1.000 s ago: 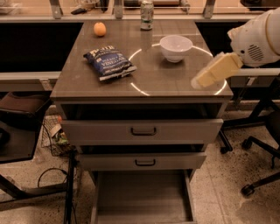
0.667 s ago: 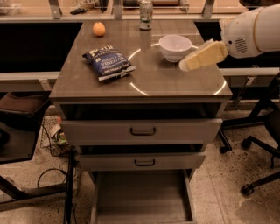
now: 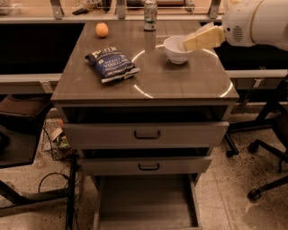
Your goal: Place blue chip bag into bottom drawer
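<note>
**Well apart: bag at the left, gripper at the right**

Farthest left on the cabinet top, near the back edge, sits an orange. Just in front of it and a little to the right, the blue chip bag lies flat on the left half of the surface, label up and turned at a slant. A can stands upright at the back, near the middle. To its right is a white bowl. The gripper hangs at the bowl's right rim, pale and wedge-shaped, pointing left from the white arm. Whether it touches the bowl cannot be told, but its grip stands open.

Below the top, two upper drawers with dark handles stand slightly pulled out. The bottom drawer is drawn fully out toward the floor, its flat grey floor showing. The bag is on the cabinet top, well apart from it.
</note>
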`<state>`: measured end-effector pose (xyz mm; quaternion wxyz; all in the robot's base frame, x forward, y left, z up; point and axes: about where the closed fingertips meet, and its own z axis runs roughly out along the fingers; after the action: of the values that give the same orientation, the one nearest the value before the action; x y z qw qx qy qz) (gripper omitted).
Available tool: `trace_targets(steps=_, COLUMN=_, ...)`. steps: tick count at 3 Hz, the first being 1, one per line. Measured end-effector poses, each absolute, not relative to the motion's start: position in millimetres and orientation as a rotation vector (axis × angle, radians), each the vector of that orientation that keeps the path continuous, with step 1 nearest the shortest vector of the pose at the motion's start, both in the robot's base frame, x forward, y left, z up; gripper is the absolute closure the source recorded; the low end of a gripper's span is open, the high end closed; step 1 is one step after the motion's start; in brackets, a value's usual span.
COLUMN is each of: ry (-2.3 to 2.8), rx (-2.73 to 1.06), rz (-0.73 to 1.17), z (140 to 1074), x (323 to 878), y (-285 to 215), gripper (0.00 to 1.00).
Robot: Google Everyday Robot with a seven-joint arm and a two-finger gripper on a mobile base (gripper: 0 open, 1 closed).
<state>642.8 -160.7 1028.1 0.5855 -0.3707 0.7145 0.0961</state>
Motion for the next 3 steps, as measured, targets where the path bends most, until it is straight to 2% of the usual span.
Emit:
trace_targets(steps=1, ry=1.668, rx=-0.868, rz=0.227, z=1027.4, x=642.1, y=-159.9, gripper=0.0)
trace_targets(steps=3, ry=1.67, rx=-0.889, rz=0.319, z=1008.8, x=683.4, y=-113.3, gripper=0.0)
